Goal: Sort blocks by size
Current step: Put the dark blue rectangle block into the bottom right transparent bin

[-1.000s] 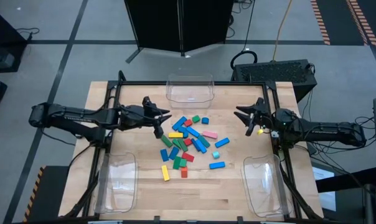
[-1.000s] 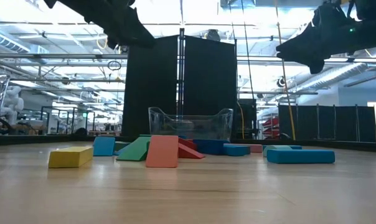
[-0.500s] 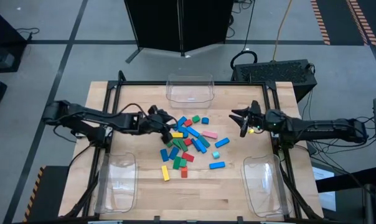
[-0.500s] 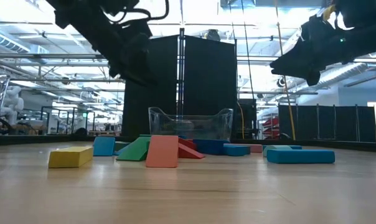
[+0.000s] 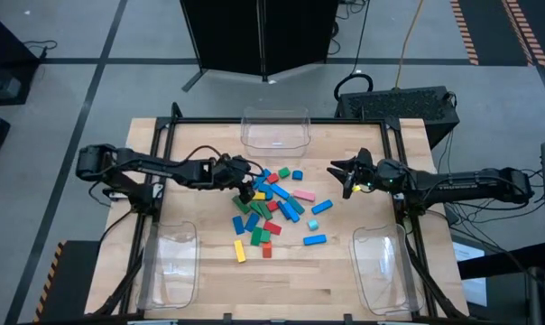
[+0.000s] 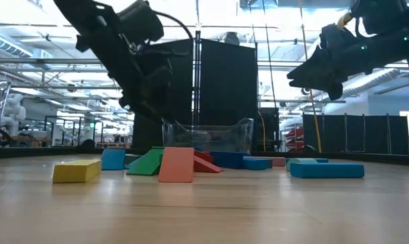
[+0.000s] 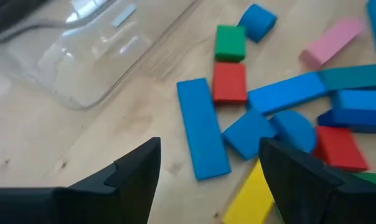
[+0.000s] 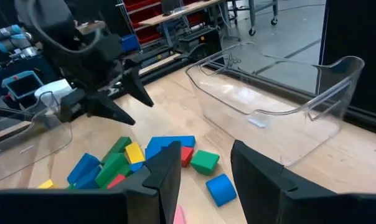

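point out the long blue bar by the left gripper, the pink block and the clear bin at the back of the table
long blue bar point(image 7: 202, 127): left wrist view, middle of its top face
pink block point(image 7: 330, 42): left wrist view, middle of its top face
clear bin point(image 5: 274, 135): high view, bare floor of the bin

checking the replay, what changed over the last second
The left gripper came in over the left edge of the block pile and dropped toward it, its fingers spreading; it holds nothing. The right gripper slid a little toward the pile and stayed high, also empty. The blocks and the three bins lie as before.
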Available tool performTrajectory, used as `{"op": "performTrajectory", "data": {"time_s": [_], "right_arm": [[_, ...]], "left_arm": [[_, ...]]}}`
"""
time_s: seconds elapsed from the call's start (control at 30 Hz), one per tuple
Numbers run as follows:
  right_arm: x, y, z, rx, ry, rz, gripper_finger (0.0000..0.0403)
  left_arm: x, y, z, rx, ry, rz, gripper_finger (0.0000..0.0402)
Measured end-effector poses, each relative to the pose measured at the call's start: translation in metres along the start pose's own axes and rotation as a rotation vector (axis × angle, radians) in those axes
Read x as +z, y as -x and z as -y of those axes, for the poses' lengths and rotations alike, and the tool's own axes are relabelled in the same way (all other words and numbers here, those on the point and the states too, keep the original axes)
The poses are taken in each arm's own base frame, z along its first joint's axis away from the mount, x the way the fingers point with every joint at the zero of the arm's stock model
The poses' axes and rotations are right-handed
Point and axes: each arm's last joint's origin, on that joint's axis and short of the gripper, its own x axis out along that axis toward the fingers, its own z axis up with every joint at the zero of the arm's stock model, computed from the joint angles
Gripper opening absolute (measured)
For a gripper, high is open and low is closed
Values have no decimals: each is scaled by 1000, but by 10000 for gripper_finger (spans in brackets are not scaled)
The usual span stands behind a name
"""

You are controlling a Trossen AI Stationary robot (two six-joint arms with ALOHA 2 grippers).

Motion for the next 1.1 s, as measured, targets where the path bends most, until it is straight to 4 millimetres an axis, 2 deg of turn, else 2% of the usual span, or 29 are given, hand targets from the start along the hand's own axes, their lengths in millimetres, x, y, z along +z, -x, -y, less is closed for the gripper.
{"op": "performTrajectory", "data": {"time_s": [0.37, 0.7, 1.1], "right_arm": [[2, 0, -1, 9, -2, 19, 135], [2, 0, -1, 8, 1, 16, 135], [1, 0, -1, 25, 2, 5, 135]], "left_arm": [[-17, -33, -8, 57, -8, -121, 271], [-13, -37, -3, -12, -13, -88, 271], [-26, -52, -1, 30, -41, -130, 271]]}}
